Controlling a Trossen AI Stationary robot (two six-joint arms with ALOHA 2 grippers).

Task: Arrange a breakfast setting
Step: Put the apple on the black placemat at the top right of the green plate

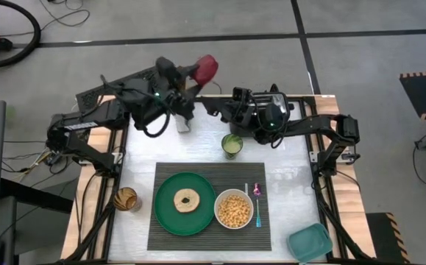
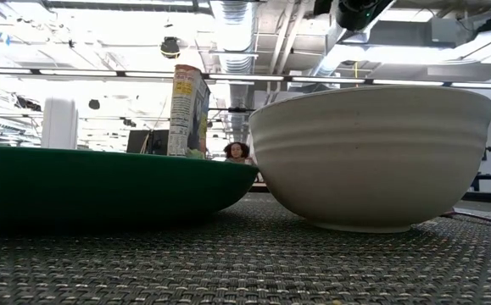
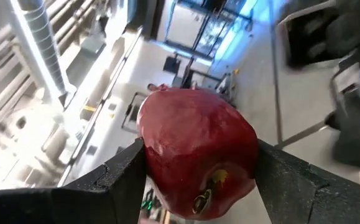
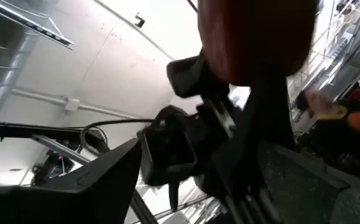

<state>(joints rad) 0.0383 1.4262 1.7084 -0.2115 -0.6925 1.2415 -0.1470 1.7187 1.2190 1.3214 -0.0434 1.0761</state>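
Gripping the glossy red apple (image 3: 198, 158), the left claw (image 1: 201, 71) hung above the desk's (image 1: 293, 165) far edge. Right claw (image 1: 236, 99) stood empty, spread beside it. The high view showed bagel (image 1: 185, 199) on green plate (image 1: 165, 213), cereal (image 1: 234, 210) in smooth white bowl (image 2: 372, 152), ribbed placemat (image 1: 205, 239).

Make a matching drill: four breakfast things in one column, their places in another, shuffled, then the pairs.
Things:
1. bagel
2. cereal
3. spoon
4. apple

Places:
A. in the left tool, raised at the table's far edge
B. on the mat, right of the bowl
C. on the green plate
D. in the white bowl

Pairs: 1-C, 2-D, 3-B, 4-A
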